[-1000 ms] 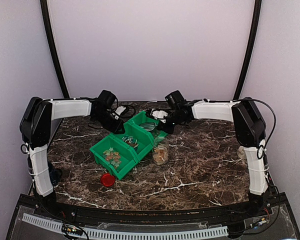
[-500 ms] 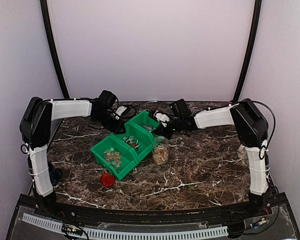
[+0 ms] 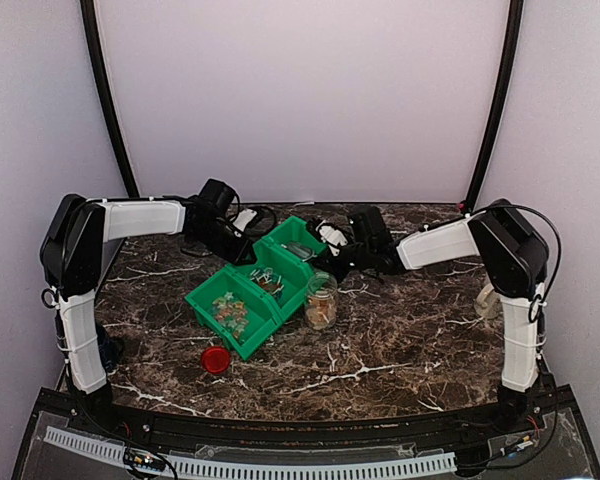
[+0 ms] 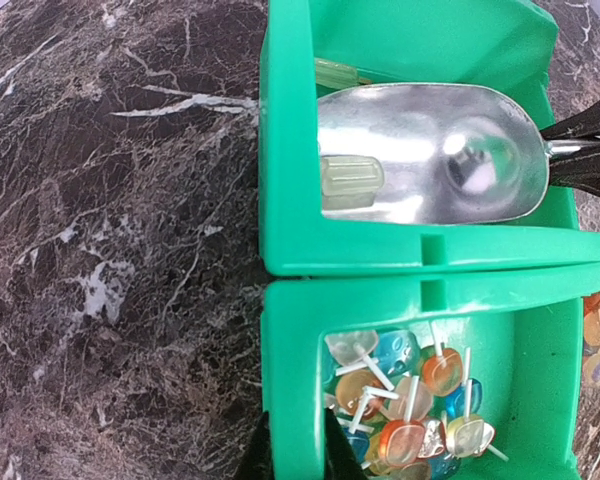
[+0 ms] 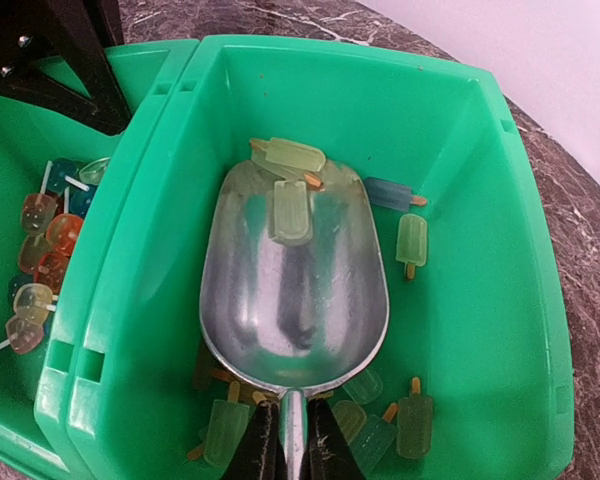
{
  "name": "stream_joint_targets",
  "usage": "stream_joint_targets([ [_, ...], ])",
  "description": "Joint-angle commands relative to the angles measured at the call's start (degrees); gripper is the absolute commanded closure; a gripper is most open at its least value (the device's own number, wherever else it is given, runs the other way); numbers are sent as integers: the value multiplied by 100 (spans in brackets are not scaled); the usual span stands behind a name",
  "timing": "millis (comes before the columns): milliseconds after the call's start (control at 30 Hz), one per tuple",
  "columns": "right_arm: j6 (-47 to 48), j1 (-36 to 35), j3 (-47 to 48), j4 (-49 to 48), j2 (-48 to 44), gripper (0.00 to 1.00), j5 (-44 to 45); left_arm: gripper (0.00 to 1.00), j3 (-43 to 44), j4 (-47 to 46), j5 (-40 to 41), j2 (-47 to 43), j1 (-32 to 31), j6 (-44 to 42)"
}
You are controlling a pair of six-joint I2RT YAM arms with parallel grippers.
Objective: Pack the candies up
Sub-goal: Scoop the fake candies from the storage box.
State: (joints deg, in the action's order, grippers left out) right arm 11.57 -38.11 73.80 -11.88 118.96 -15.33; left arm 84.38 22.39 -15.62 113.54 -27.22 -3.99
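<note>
From above, three green bins stand in a slanting row on the marble table (image 3: 400,330): the near bin (image 3: 208,318), the middle bin (image 3: 290,290) and the far bin (image 3: 278,232). The candies (image 3: 227,312) lie in the bins, and more fill the lower part of a glass jar (image 3: 321,300) just beside the middle bin. A red lid (image 3: 216,360) lies on the table near the near bin. The left gripper (image 3: 238,245) reaches down at the middle bin's left side, and the right gripper (image 3: 328,248) at the far bin. In the left wrist view, the left gripper (image 4: 298,462) is closed narrow on the middle bin's side wall, with lollipop candies piled inside that bin. In the far bin lies a metal scoop (image 4: 430,150) with a few pale ice-pop candies in its bowl. In the right wrist view, the right gripper (image 5: 293,445) is pinched tight on the scoop's thin handle. The scoop rests in the far bin among green ice-pop candies, a few of them on its bowl.
</note>
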Motion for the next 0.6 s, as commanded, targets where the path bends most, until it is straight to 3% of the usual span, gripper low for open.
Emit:
stream_joint_targets([
  [0,-27,-44,-164,-561,-345,100,305,100,310,-362,-629,-547,-50,213],
  [567,-37,-13,-657,-1263,-770,100,763,100,378,-227,-621,-446,-19,238],
])
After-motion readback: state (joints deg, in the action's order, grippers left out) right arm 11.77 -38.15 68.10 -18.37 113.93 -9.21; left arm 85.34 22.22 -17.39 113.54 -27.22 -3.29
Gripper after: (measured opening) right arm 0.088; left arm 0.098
